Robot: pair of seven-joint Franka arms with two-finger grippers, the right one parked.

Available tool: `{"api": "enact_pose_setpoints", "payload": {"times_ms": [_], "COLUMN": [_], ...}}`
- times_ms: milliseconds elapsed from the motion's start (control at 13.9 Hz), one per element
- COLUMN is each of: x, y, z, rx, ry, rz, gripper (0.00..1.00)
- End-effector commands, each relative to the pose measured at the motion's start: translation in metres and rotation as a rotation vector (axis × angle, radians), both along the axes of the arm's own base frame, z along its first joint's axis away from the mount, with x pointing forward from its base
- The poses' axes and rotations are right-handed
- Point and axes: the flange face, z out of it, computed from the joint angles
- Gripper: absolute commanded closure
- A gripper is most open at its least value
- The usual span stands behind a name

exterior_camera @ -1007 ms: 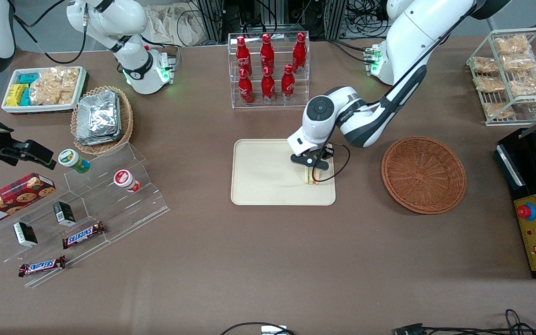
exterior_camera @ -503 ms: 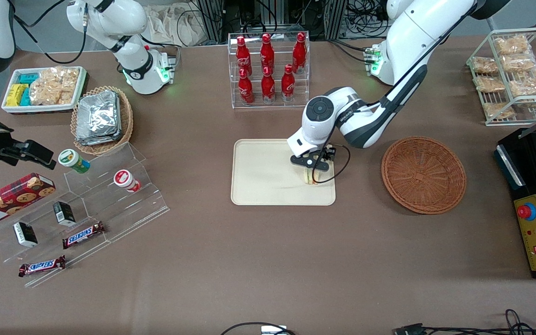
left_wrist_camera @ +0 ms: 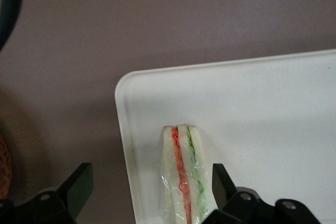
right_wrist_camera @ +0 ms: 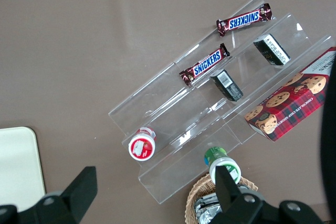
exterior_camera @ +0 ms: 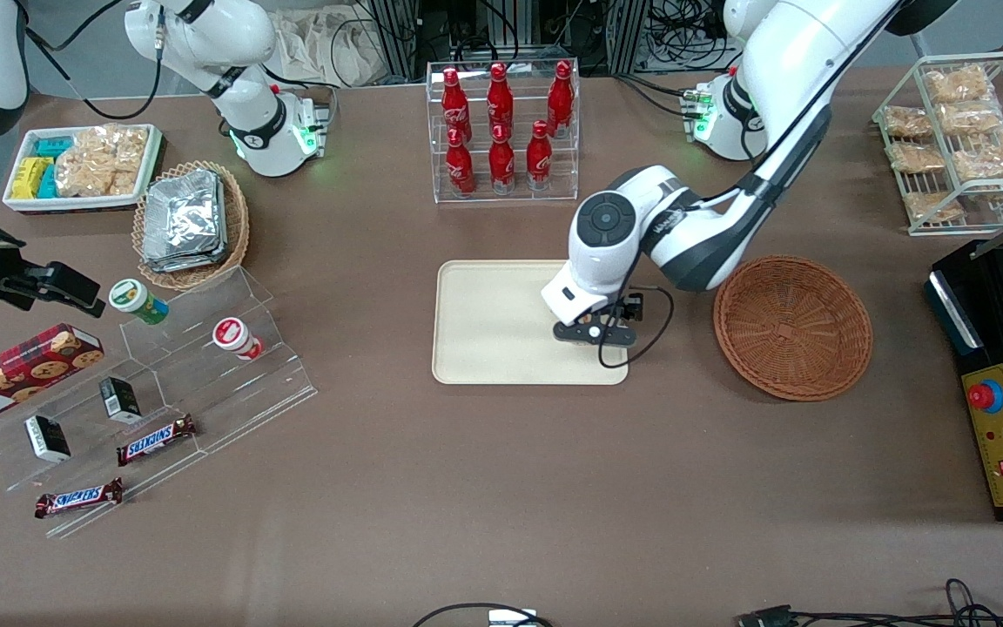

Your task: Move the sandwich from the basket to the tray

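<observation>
Triangular pale-bread sandwich (left_wrist_camera: 184,174) lies on flat cream-beige rectangular tray (exterior_camera: 493,326), near its corner closest to round reddish-brown wicker basket (exterior_camera: 793,326). End effector (left_wrist_camera: 149,190) released, fingers (left_wrist_camera: 79,184) raised well above sandwich, not gripping.

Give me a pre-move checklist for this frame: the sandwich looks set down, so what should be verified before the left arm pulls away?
1. Sandwich on the tray: ok, standing on edge near a rounded corner.
2. Jaws of the gripper open: ok, spread wide well above the sandwich.
3. Sandwich clear of the tray rim: ok, though close to it.
4. Basket emptied: ok, nothing left in it.
5. Sandwich stable once released: ok, it stands on its own on a narrow edge.
6. Upward exit path free: ok, nothing over the gripper in the front view.
</observation>
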Motion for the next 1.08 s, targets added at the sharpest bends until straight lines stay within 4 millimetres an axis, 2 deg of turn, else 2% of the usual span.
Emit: {"api": "enact_pose_setpoints", "payload": {"times_ms": [0,359,719,863,1007], "x": [0.032,0.067,0.081,0.086,0.090], "y": [0.024,0.091,0.143,0.154,0.179], "z": [0.045,0.088,0.123,0.141,0.151], "rx": [-0.007,-0.003,0.006,-0.015,-0.025], "ry": [-0.005,-0.061,-0.018,-0.015,-0.005], "rz": [0.099,0.225,0.328,0.365,0.395], "gripper": [0.00,0.00,0.00,0.00,0.00]}}
